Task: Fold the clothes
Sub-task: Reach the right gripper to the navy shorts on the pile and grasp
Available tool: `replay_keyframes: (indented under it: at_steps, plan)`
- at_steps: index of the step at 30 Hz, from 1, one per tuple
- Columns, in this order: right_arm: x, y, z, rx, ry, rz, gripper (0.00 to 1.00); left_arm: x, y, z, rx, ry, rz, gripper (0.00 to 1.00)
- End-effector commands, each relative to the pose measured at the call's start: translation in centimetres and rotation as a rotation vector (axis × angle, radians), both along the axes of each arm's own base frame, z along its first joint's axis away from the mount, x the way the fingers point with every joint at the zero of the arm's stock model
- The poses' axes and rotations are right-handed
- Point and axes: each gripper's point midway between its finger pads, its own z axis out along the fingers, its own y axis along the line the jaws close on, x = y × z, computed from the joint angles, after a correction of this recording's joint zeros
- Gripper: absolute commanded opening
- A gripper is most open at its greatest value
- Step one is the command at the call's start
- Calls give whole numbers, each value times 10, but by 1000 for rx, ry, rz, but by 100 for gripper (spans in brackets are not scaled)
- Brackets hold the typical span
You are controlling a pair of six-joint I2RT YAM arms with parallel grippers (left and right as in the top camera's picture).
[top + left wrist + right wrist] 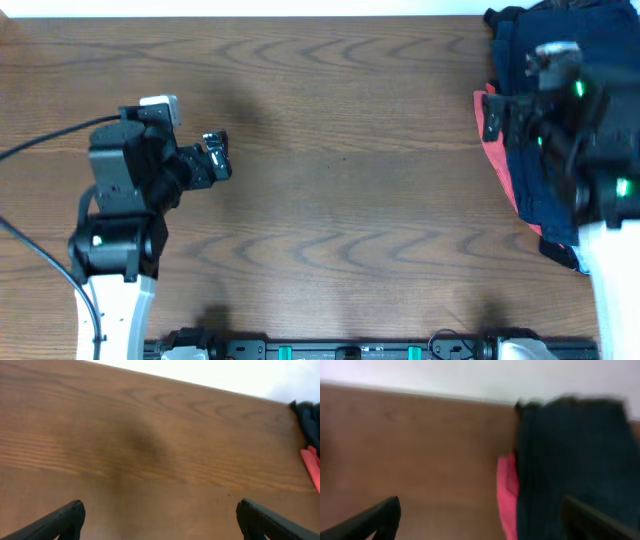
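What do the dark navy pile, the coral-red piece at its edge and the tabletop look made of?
Dark navy pile of garments: soft matte cloth, judging by its folds and rumpled edges. Coral-red piece: also limp matte fabric, weave too blurred to tell. Brown tabletop: wood or wood-look laminate, arched grain, slight sheen.

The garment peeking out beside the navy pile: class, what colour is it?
The garment is coral-red, clearest in the right wrist view.

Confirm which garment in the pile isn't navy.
The coral-red piece: just a strip showing from under the dark navy garments, on their side toward the middle of the table.
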Motion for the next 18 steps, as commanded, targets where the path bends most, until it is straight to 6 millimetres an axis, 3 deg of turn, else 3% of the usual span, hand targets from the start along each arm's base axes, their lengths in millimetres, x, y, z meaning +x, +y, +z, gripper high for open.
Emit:
replay_keyframes:
  at_steps: [1, 6, 11, 13, 15, 18]
  plan:
    - [17, 0, -4, 42, 99, 36, 99, 5, -1, -1, 16, 47, -27, 98]
    - [27, -2, -44, 122, 284, 49, 99, 3, -1, -35, 7, 197, -28, 98]
    - [25, -10, -84, 114, 428, 16, 99, 10, 0, -63, 3, 290, -28, 98]
    - [22, -25, -101, 59, 494, -39, 97, 11, 0, -75, -4, 336, -25, 98]
    - [14, -43, -116, 2, 564, -111, 74, 11, 0, -84, -17, 373, -12, 98]
    - [5, -76, -131, -31, 636, -294, 73, 12, 0, -94, -21, 407, -9, 98]
